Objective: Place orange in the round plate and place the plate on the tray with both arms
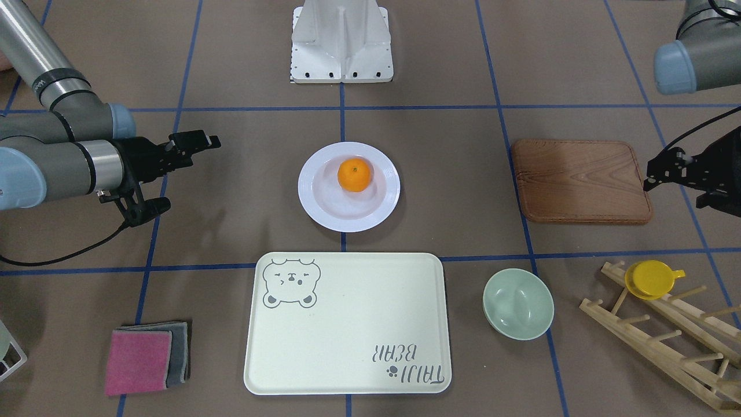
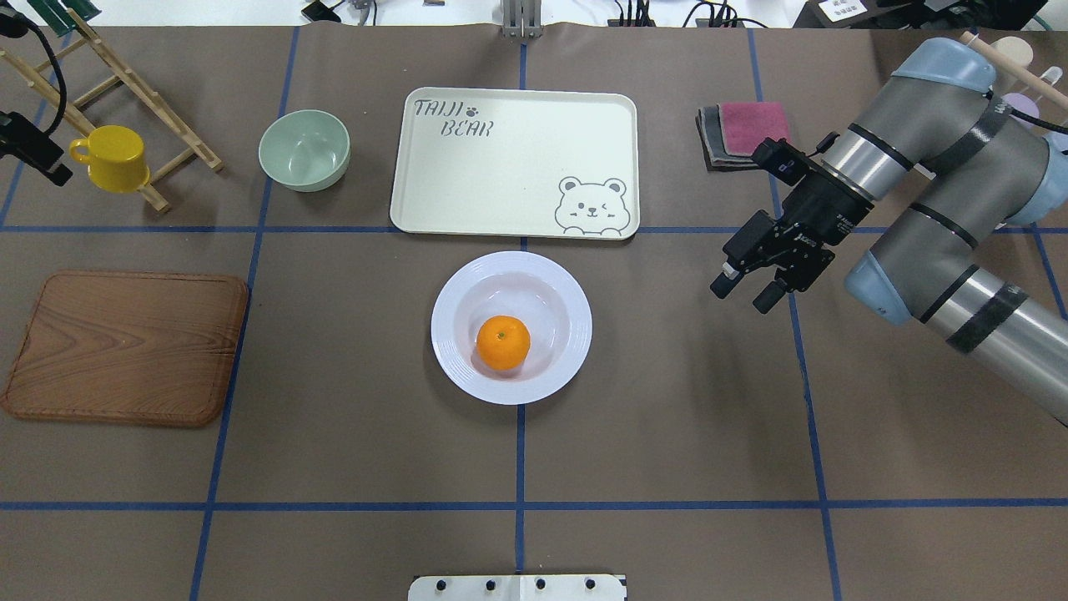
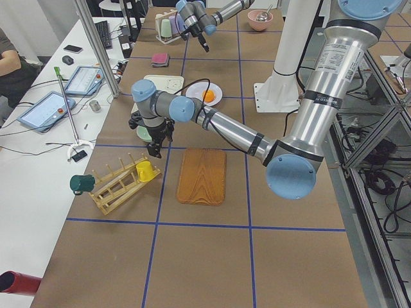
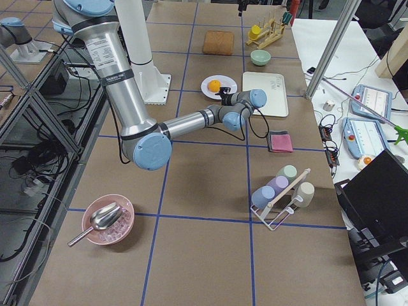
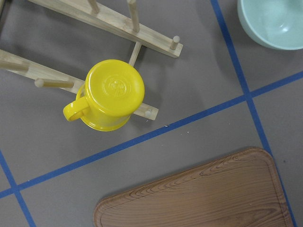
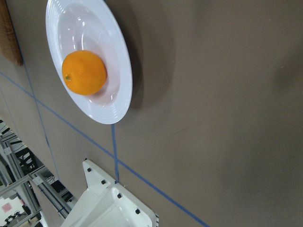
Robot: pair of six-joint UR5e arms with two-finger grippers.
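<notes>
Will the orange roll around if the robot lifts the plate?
Probably a little: the orange is round and sits loose in the glossy round plate. Its raised rim would likely keep the fruit in, unless the plate tilts far.

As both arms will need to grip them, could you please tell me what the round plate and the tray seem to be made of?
Round plate: glossy white with bright highlights and a ribbed rim, so probably glazed ceramic, possibly melamine. Tray: matte cream, thin raised edge, printed bear and lettering, so likely plastic or a fibre composite; uncertain.
</notes>
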